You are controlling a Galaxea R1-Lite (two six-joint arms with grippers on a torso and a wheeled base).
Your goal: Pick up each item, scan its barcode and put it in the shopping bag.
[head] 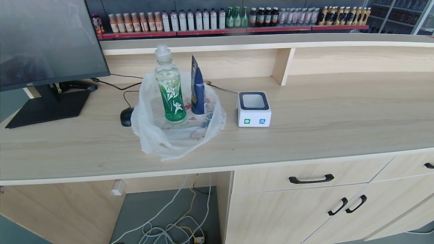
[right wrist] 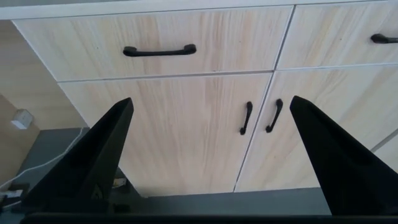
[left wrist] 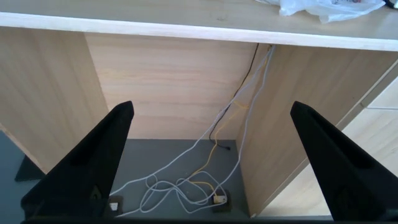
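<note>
- The shopping bag lies open on the counter, its limp plastic slumped outward around its load, between the mouse and the scanner.
- The green-labelled bottle stands upright inside the bag. The dark blue tube stands on its cap just beside it. The two look close, but whether they touch cannot be told.
- The left gripper hangs in front of the counter edge with its jaws spread wide and nothing between them. It faces the open bay where the cables lie, and a fold of the bag shows above the edge.
- The right gripper is also spread and empty. It faces the drawer and cabinet doors.
- Judging from this, both goods are bagged and the step in hand is a final check rather than another pick.
- To do that well, the arms are best kept away from the counter lip, so no finger catches the loose plastic and drags the bag.
- If either arm does go forward, it should clear the edge first and come in from the scanner side. The bottle is tall and likely top-heavy on the soft plastic, so a nudge could tip it into the tube.
</note>
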